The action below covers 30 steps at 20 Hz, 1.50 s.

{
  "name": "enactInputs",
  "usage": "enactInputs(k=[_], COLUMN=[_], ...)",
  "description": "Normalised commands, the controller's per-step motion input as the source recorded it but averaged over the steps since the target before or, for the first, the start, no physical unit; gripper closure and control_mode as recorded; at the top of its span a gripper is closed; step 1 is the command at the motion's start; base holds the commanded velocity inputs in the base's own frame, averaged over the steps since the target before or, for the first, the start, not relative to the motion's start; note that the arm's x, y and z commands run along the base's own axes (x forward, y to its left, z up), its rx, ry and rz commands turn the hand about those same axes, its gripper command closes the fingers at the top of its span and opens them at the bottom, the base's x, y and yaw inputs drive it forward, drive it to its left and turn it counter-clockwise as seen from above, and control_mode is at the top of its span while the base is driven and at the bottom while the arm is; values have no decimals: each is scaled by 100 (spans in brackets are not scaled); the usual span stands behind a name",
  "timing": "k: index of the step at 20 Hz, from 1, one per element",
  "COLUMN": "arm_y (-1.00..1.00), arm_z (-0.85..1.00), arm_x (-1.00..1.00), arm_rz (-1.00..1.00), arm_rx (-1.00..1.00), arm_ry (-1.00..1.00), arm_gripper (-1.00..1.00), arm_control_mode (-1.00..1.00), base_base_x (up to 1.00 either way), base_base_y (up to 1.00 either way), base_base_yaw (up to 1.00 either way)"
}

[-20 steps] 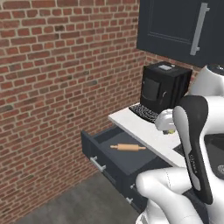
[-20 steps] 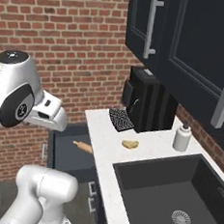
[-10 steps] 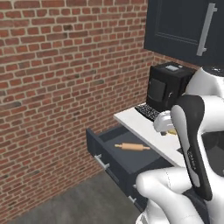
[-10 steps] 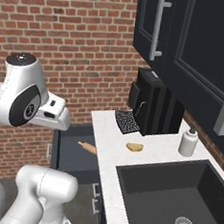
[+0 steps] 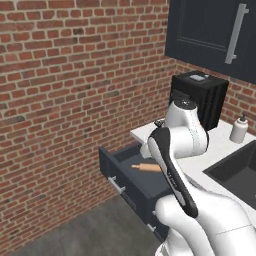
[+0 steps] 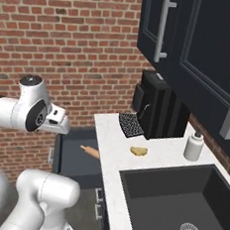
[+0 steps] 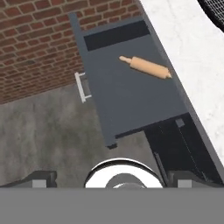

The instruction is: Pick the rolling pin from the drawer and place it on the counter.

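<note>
The rolling pin (image 7: pixel 145 67) is a light tan wooden cylinder with knobbed ends, lying slantwise inside the pulled-out dark drawer (image 7: pixel 127 98) near the counter side. My gripper (image 7: pixel 114 180) hangs high above the drawer's front end, open, its two dark tips far apart with nothing between them. The rolling pin (image 5: pixel 147 167) also peeks out past my arm in the drawer (image 5: pixel 125 172), and shows as rolling pin (image 6: pixel 89 151) beside the white counter (image 6: pixel 111 146). My hand (image 6: pixel 55 123) hovers up and to the left of the drawer (image 6: pixel 75 158).
On the counter stand a black coffee machine (image 6: pixel 155 108), a dark mesh item (image 6: pixel 131 125), a small yellowish lump (image 6: pixel 139 151) and a soap bottle (image 6: pixel 193 146). A dark sink (image 6: pixel 178 203) is inset. A brick wall (image 5: pixel 75 90) lies behind, with grey floor (image 7: pixel 48 135) beneath the drawer handle (image 7: pixel 81 86).
Both base views have shifted, so the base has turned slightly to the left. My arm has swung over toward the open drawer. The jaws stay open and the rolling pin lies where it was.
</note>
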Motion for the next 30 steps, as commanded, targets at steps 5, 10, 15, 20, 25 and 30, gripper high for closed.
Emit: enactInputs(k=[5,10,15,20,25,30], arm_y=[39,4,28,42,33,4], arm_z=[-87,-53,-25,-10,-28,-29], arm_x=[100,84,51,24,19,9], arm_rz=[0,3,3,0,0,0], arm_rx=[-1,0,0,0,0,0], arm_ry=[0,0,5,13,16,9], arm_gripper=[-100,-100,-100,-100,-100,-100], arm_control_mode=[-100,-100,-100,-100,-100,-100], base_base_x=[0,0,0,0,0,0], base_base_y=[0,0,0,0,0,0], base_base_yaw=[0,0,0,0,0,0])
